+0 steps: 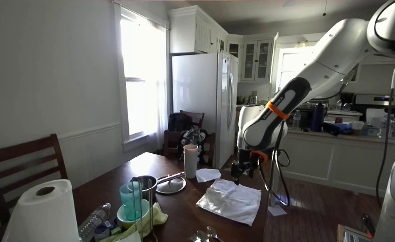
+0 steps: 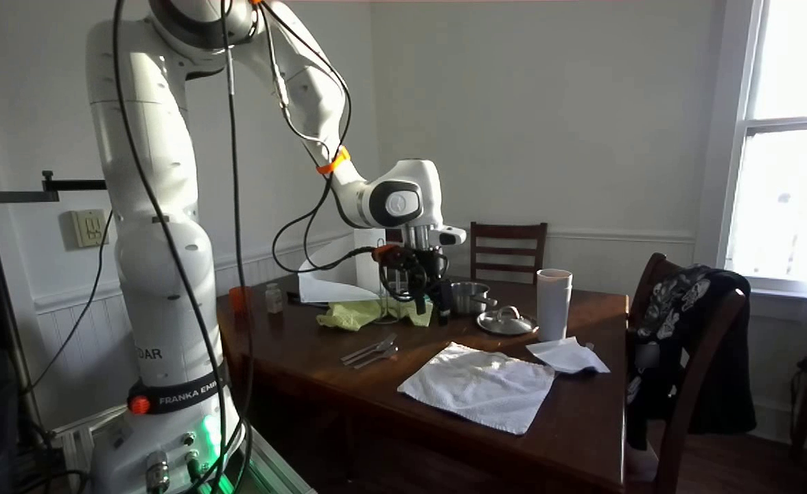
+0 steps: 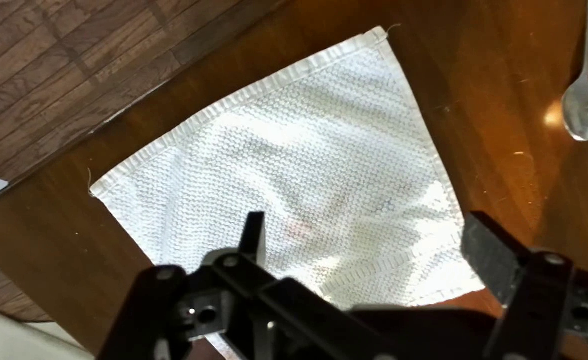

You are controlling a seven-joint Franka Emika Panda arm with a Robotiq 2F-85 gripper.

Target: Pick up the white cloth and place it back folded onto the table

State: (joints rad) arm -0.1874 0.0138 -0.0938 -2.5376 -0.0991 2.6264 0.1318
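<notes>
The white cloth lies spread and slightly wrinkled near the edge of the dark brown table in both exterior views, cloth and table. In the wrist view the cloth fills the middle, with a fold and a hem line at its lower part, on the brown table. My gripper is open and empty above the cloth, its fingers wide apart over the lower right part. In the exterior views the gripper points down above the table, over the cloth. The gripper hides part of the cloth's lower edge.
Spoons and a fork lie beside the cloth; one spoon shows in the wrist view. A tall white cup, a white paper, a pot lid and a pot stand behind. A paper towel roll is at the front.
</notes>
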